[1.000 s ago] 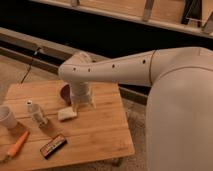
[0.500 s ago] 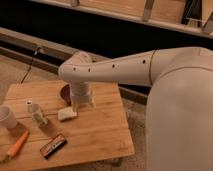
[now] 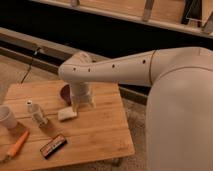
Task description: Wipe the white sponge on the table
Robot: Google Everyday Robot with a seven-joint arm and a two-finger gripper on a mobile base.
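The white sponge [image 3: 67,114] lies on the light wooden table [image 3: 95,130], near its middle. My white arm reaches in from the right and bends down over the table. The gripper [image 3: 78,106] hangs at the end of the wrist, high over the bare table, to the right of the sponge. The wrist hides little of it.
A round whitish cup [image 3: 6,117] stands at the left edge. A small pale bottle [image 3: 37,114] stands left of the sponge. An orange carrot-like item [image 3: 17,144] and a dark bar with an orange edge [image 3: 53,145] lie near the front. A dark red object [image 3: 65,92] sits behind the wrist.
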